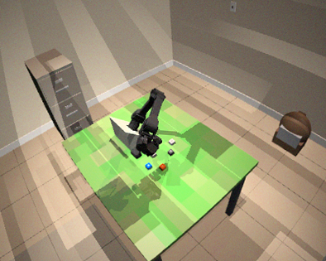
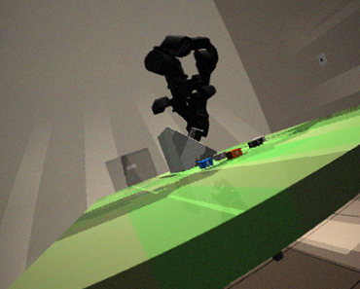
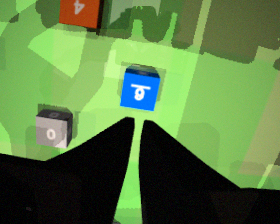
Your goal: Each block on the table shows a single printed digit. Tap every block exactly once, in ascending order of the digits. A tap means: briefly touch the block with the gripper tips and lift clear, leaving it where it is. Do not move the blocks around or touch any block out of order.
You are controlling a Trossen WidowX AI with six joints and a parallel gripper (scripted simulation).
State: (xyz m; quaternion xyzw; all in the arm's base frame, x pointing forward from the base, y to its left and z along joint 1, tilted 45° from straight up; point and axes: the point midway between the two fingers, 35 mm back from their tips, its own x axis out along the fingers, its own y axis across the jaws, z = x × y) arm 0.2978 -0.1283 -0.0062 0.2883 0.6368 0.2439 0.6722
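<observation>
My gripper [image 2: 195, 135] [image 3: 136, 127] is shut and empty, with its tips above the table, near the blue block in the wrist view. The blue block [image 1: 148, 166] [image 2: 205, 162] [image 3: 140, 94] shows an inverted, barred digit, probably 6. A grey block [image 1: 154, 156] [image 2: 219, 156] [image 3: 51, 131] with a 0 lies left of the tips in the wrist view. An orange-red block [image 1: 162, 167] [image 2: 234, 153] [image 3: 80, 12] shows an inverted 4. A dark block [image 1: 170, 152] and a pale block [image 1: 171, 141] lie farther right in the top view; their digits are unreadable.
A grey wedge-shaped object [image 1: 121, 135] [image 2: 175, 153] stands on the green table [image 1: 202, 188] close to the arm. A filing cabinet [image 1: 54, 87] and a brown chair-like object [image 1: 296, 126] stand off the table. Patchy shadows and light cross the table top.
</observation>
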